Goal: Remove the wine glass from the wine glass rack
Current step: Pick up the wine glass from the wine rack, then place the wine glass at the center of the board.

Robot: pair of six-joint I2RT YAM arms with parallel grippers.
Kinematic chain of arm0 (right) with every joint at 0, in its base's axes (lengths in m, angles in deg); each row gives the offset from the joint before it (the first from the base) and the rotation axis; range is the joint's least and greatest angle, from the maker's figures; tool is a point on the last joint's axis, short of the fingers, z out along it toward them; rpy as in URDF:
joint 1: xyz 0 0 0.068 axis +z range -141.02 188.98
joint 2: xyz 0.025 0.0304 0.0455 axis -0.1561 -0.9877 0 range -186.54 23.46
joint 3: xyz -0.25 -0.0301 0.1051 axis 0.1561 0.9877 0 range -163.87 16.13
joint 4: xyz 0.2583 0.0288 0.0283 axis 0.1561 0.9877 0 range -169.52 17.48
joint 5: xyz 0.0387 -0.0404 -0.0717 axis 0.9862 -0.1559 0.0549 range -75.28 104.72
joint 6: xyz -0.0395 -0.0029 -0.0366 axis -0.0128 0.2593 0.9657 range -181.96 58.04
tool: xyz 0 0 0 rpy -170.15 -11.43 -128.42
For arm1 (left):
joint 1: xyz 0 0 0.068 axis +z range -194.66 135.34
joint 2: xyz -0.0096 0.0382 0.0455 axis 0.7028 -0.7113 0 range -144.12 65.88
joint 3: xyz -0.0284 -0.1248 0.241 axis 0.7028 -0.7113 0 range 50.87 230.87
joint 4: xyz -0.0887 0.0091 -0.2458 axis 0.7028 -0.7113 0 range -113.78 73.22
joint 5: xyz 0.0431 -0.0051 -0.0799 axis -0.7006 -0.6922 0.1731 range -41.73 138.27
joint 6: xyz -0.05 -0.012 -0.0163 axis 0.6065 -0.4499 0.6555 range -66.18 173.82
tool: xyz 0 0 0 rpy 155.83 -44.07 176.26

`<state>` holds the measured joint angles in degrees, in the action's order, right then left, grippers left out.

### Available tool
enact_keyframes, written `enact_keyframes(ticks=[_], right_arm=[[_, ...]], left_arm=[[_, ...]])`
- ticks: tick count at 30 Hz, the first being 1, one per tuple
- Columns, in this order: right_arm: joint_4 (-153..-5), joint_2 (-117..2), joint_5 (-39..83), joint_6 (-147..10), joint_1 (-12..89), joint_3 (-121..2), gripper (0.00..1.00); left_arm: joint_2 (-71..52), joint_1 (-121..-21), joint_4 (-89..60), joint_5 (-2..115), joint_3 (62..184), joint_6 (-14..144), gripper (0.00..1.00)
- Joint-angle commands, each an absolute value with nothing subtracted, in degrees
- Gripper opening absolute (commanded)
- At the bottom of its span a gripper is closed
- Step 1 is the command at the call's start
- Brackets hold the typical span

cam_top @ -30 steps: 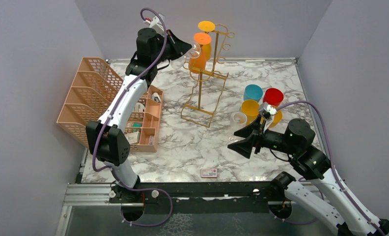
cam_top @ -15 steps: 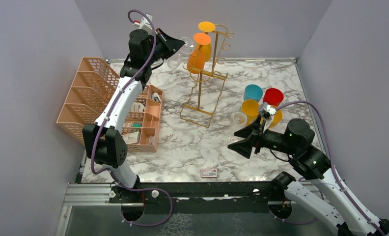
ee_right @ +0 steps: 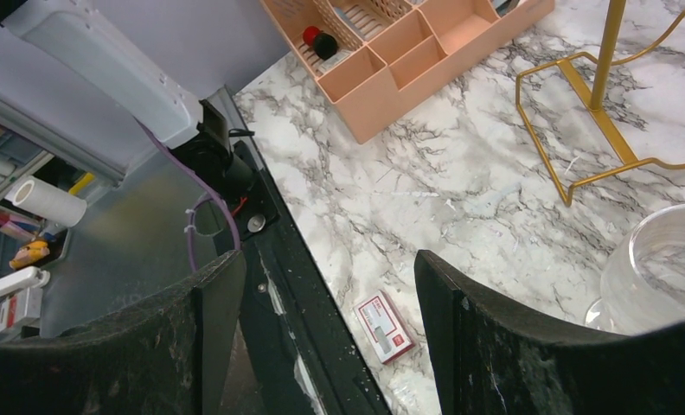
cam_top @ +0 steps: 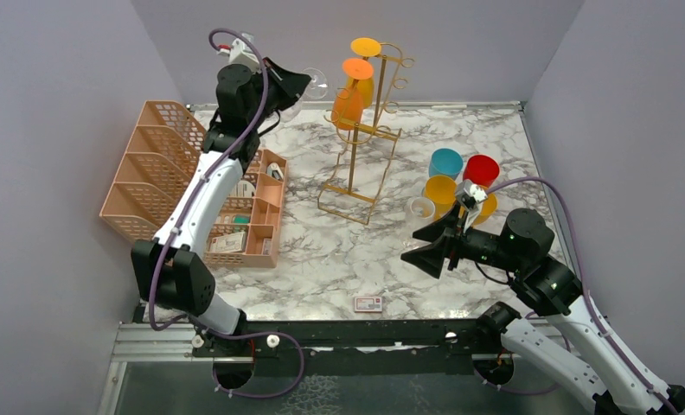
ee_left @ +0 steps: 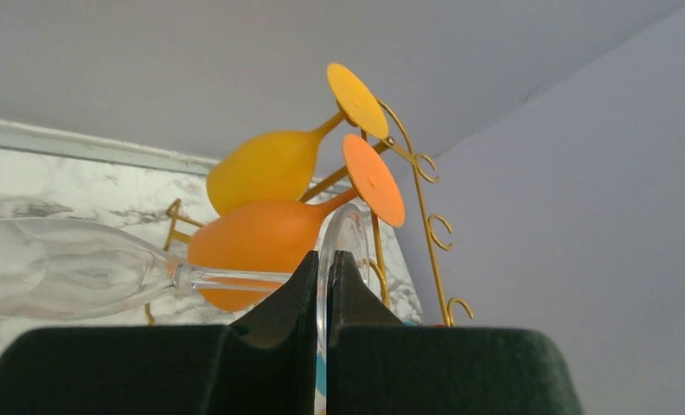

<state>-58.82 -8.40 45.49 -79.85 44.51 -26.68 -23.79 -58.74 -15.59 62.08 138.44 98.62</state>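
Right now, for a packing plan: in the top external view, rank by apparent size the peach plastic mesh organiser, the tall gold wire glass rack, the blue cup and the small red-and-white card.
1. peach plastic mesh organiser
2. tall gold wire glass rack
3. blue cup
4. small red-and-white card

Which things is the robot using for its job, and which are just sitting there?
For the job: clear wine glass, left gripper pinching it, gold wine glass rack.
Just sitting there: orange glasses, coloured cups, peach organiser, small card, open right gripper.
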Motion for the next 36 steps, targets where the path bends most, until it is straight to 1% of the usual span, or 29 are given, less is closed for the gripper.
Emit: enact_keyframes(ticks=[1, 5, 8, 12, 14, 18, 22, 29, 33, 36], right_arm=[[-58.4, -8.6, 43.2, -79.7, 44.6, -28.0, 0.74], [-57.7, -9.1, 38.1, -81.8, 44.6, -27.6, 0.74], [-56.7, -9.5, 34.3, -83.1, 44.6, -27.3, 0.74], [-57.0, -9.6, 33.1, -84.8, 44.6, -26.8, 0.74], [-57.7, -9.6, 33.3, -85.8, 44.6, -26.3, 0.74], [-59.5, -9.2, 33.9, -88.9, 44.6, -24.8, 0.74], [-62.9, -8.4, 35.8, -93.1, 44.6, -22.0, 0.74], [-67.8, -7.6, 39.9, -97.2, 44.6, -18.7, 0.74], [-71.3, -8.3, 43.3, -99.0, 44.6, -17.6, 0.70], [-73.3, -10.1, 46.5, -100.4, 44.6, -17.6, 0.67]], left_arm=[[-15.6, -58.6, -10.7, 52.0, 136.0, 92.6, 0.00], [-8.2, -58.6, -10.2, 48.7, 128.1, 90.5, 0.00], [-1.0, -58.6, -9.8, 48.4, 118.3, 90.3, 0.00], [9.8, -58.6, -10.2, 49.1, 105.7, 90.6, 0.00], [14.5, -58.6, -9.9, 54.2, 101.1, 89.0, 0.00], [21.2, -58.8, -14.6, 65.9, 95.5, 87.9, 0.00], [27.3, -58.9, -16.8, 74.6, 90.2, 88.2, 0.00], [31.9, -59.9, -16.7, 89.3, 88.9, 87.5, 0.00], [31.6, -62.4, -16.3, 93.9, 87.3, 87.0, 0.00], [31.4, -66.7, -14.6, 93.0, 85.8, 87.3, 0.00]])
